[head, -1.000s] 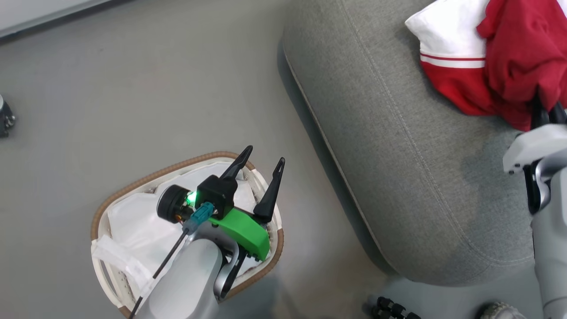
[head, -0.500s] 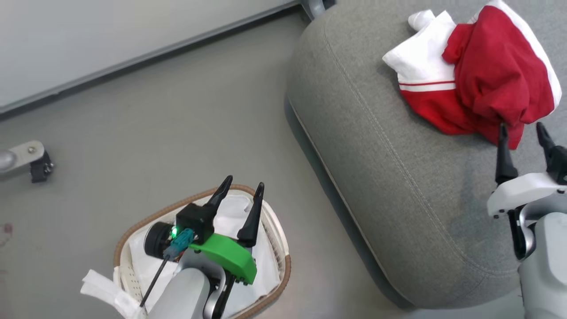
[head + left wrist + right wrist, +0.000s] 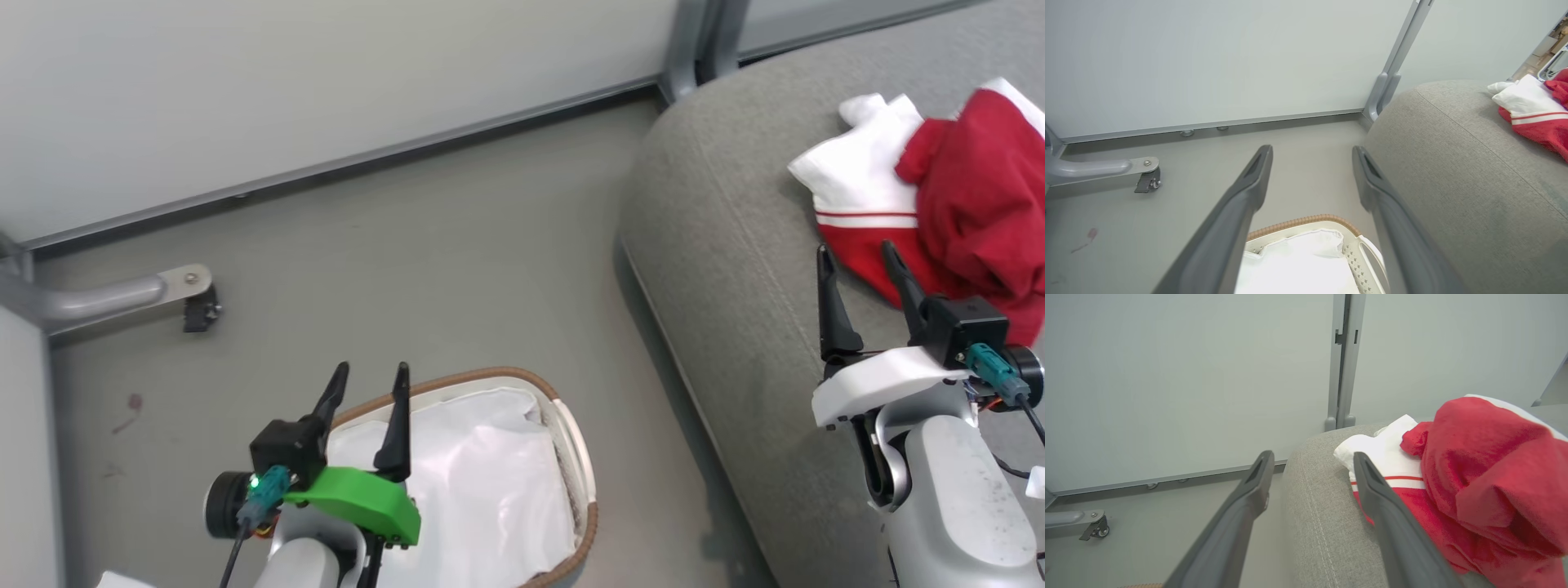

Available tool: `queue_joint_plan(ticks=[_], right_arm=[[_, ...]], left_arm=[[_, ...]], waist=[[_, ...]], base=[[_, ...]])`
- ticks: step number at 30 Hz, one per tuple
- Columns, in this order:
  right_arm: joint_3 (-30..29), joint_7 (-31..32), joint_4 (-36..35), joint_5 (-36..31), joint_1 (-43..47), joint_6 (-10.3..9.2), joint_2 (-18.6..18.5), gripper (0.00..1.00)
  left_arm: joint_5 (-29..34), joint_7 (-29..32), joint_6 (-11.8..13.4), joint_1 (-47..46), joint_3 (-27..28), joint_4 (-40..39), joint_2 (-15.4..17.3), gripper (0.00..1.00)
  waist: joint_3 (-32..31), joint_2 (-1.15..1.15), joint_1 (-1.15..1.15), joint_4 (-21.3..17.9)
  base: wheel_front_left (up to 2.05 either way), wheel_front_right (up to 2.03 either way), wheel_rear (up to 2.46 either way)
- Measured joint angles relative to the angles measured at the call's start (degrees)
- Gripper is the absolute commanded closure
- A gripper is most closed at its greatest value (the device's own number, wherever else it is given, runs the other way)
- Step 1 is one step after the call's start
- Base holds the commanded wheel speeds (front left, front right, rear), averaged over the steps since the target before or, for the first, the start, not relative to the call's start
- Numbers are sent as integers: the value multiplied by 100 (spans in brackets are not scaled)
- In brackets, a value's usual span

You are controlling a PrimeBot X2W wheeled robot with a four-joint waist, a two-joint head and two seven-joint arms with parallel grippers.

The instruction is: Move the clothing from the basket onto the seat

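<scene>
One seat, grey, the biggest item, runs from 12 to 5 o'clock in the head view. It carries the clothing.

Basket: on the floor at 6 o'clock, well apart from the load. Only white liner shows inside, no red. Its near part is cut off by the frame edge, so I cannot vouch for that bit.

Clothing: a red heap with a white panel, on the seat at 2 o'clock. Long axis roughly 10 to 4 o'clock, white end toward 10.

Right gripper: fingers spread, nothing between them. The heap lies at about 1 o'clock from its tips, just beyond. One tip overlaps red fabric in the head view; whether it touches I cannot tell.

Left gripper: fingers spread and empty, above the basket's 10 o'clock rim, with the heap far off at 2 o'clock.

Judgement: the right arm is much the nearer to the load. If the hidden part of the basket is bare, the transfer looks finished.
</scene>
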Motion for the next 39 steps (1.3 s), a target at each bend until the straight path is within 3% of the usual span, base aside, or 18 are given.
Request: queue_joint_plan(ticks=[14,27,28,33,39], right_arm=[[456,0,189,411,378,0,76,0],[642,0,335,680,852,0,76,0],[644,0,337,680,855,0,75,100],[642,18,565,686,1003,1,129,100],[571,208,539,1273,1043,1,136,100]], left_arm=[[392,0,303,503,890,-26,1,0],[270,0,244,849,1100,30,1,0],[214,0,226,864,1106,34,1,100],[197,8,227,899,1100,259,-19,100],[-341,205,193,899,1183,227,-20,100]], waist=[[-495,0,0,848],[-760,0,0,1071],[-763,0,0,1069],[-767,0,0,1072],[-780,0,0,1074]], base=[[0,0,0],[0,0,0],[0,0,0],[0,0,0],[0,0,0]])
